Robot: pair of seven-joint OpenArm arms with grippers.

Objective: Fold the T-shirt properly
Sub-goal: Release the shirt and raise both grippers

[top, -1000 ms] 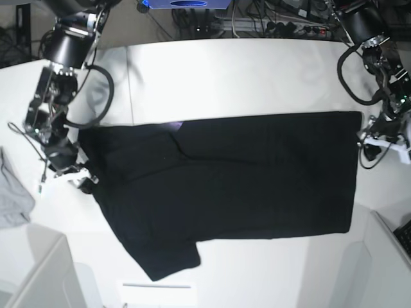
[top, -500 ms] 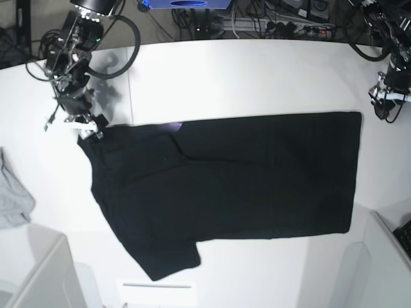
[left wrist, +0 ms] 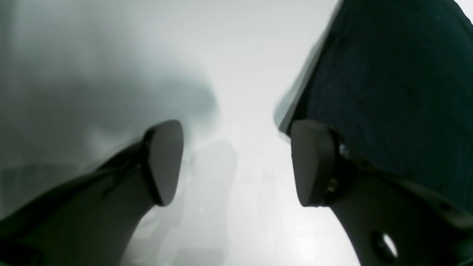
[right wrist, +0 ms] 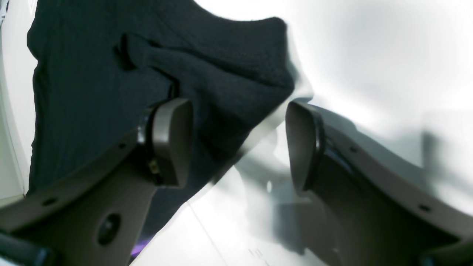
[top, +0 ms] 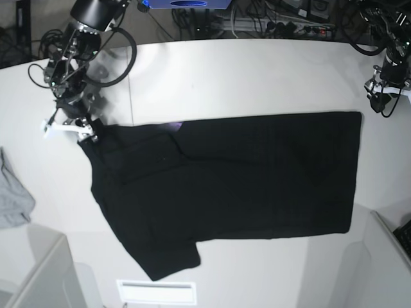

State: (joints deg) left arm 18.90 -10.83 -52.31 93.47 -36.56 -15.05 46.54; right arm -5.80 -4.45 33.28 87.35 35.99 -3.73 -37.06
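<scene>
The black T-shirt [top: 231,183] lies spread flat across the white table [top: 244,77], one sleeve pointing to the front left. A sliver of purple print [top: 174,126] shows at its back edge. My right gripper [top: 69,128] is open at the shirt's back left corner; in the right wrist view [right wrist: 238,144] its jaws stand apart, with the shirt [right wrist: 147,74] under and beyond one finger [right wrist: 173,142]. My left gripper [top: 385,88] is open just off the shirt's back right corner; in the left wrist view [left wrist: 238,162] the shirt's edge [left wrist: 388,92] lies beside one finger [left wrist: 314,162].
A small light grey cloth [top: 13,199] lies at the table's left edge. White bins stand at the front left [top: 38,276] and front right [top: 385,256]. A white label [top: 157,292] lies at the front edge. Cables [top: 270,19] run behind the table.
Both grippers have moved from the shirt's side edges back to its two back corners. The shirt has stayed about where it was.
</scene>
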